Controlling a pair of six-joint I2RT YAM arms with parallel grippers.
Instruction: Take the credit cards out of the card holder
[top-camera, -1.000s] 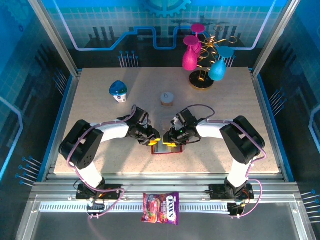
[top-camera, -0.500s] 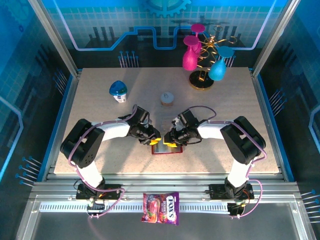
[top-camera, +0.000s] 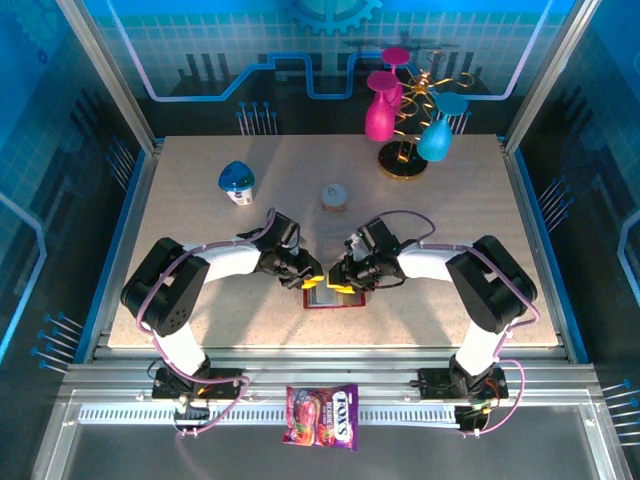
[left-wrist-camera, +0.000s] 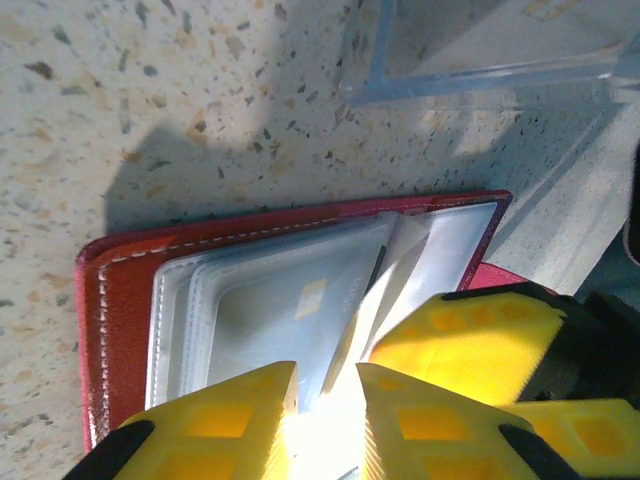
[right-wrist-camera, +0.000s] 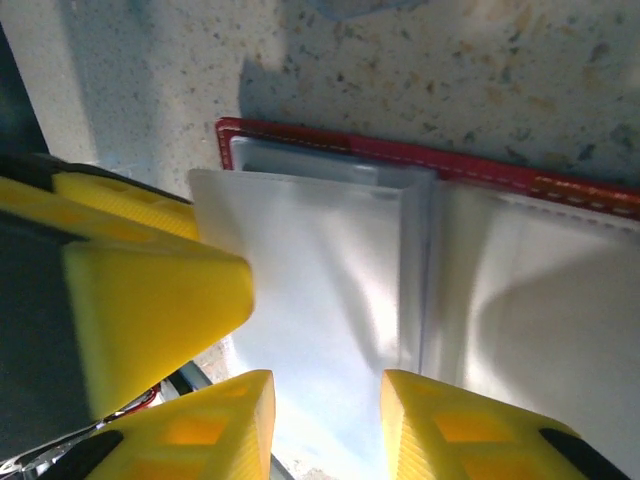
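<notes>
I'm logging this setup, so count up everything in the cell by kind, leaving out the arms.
Red card holder: 1
Clear plastic box: 1
Small containers: 2 (blue-capped bottle, tan tub)
Gold stand with hanging cups: 1
Candy packet: 1
Total: 6

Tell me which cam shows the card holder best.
Left wrist: the open card holder shows its red cover, stitching and a credit card behind a grey pocket. Right wrist gives glare-washed pockets and a red edge; top external, a tiny red strip.
</notes>
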